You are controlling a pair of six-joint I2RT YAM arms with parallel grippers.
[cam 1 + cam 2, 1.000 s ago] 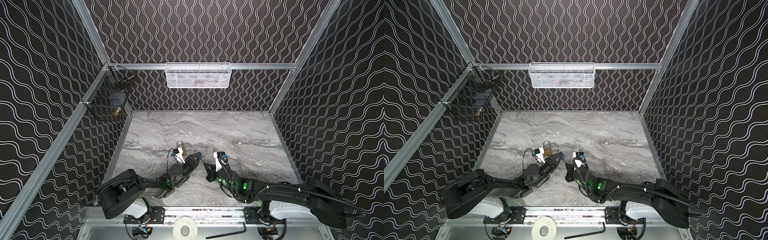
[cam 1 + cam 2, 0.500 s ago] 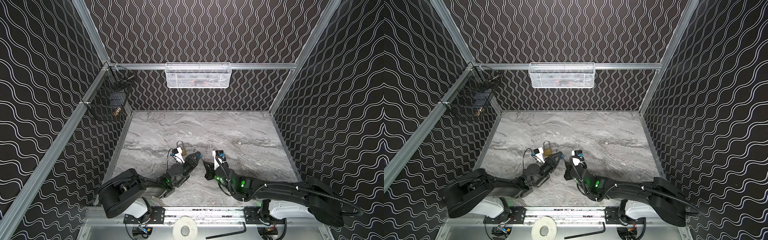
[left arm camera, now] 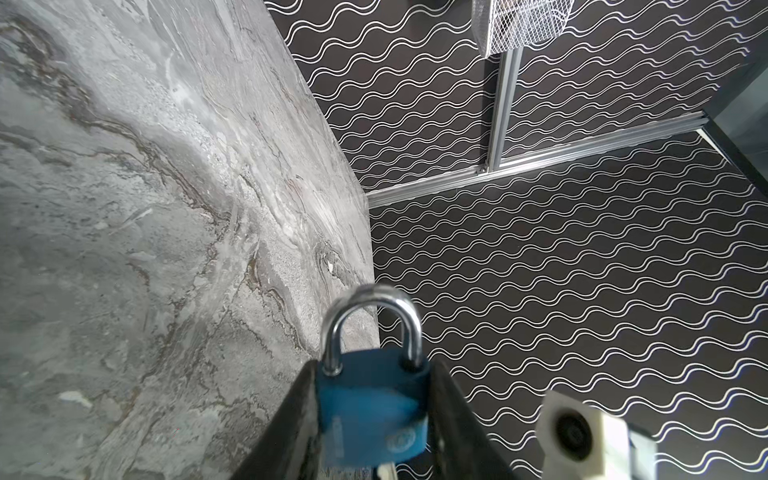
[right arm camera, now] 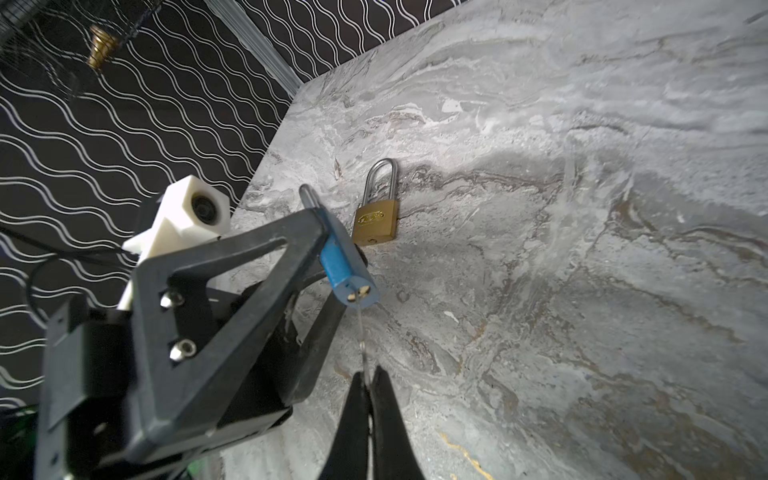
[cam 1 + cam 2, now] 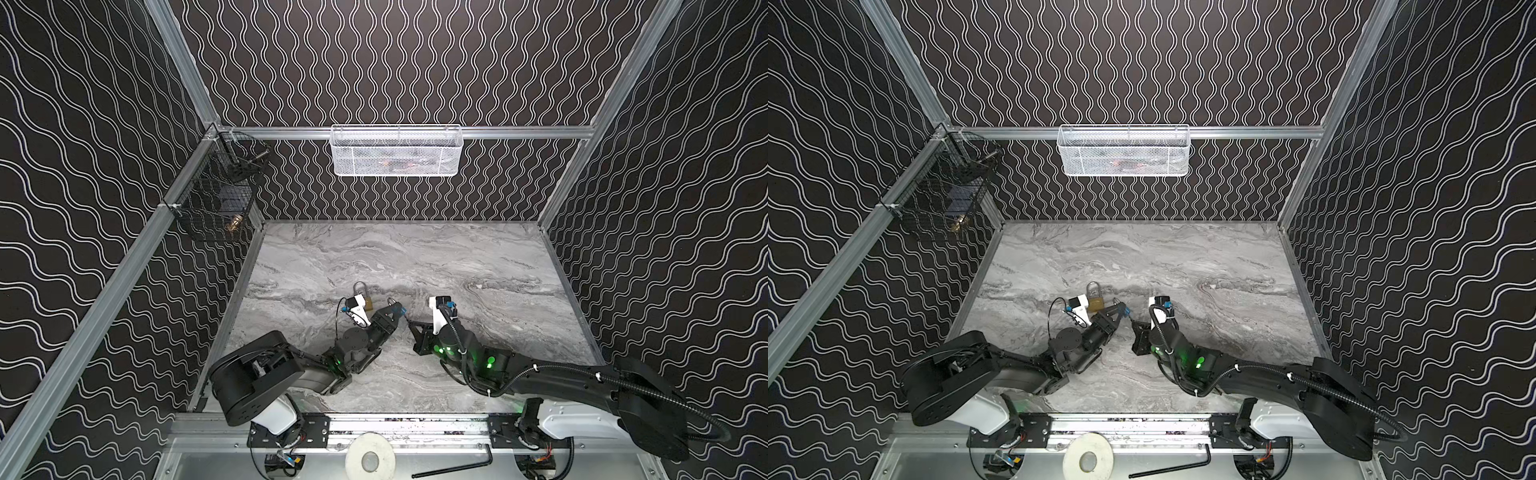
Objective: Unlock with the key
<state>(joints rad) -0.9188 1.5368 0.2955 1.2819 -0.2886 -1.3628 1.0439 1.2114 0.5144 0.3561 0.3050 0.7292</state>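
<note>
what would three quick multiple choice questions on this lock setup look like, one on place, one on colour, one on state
1. Where is the brass padlock? A in a wire basket; B flat on the table; C hanging from a rail.
2. What colour is the thing clamped in the left gripper? A red; B blue; C green.
3. How does the right gripper stand? A wide open; B shut on nothing; C shut on the key.
Answers: B, it lies on the table, free of both arms; B, the blue padlock sits clamped in that gripper; C, the right wrist view shows the jaws pinching the key, whose tip reaches the blue padlock's bottom face.
</note>
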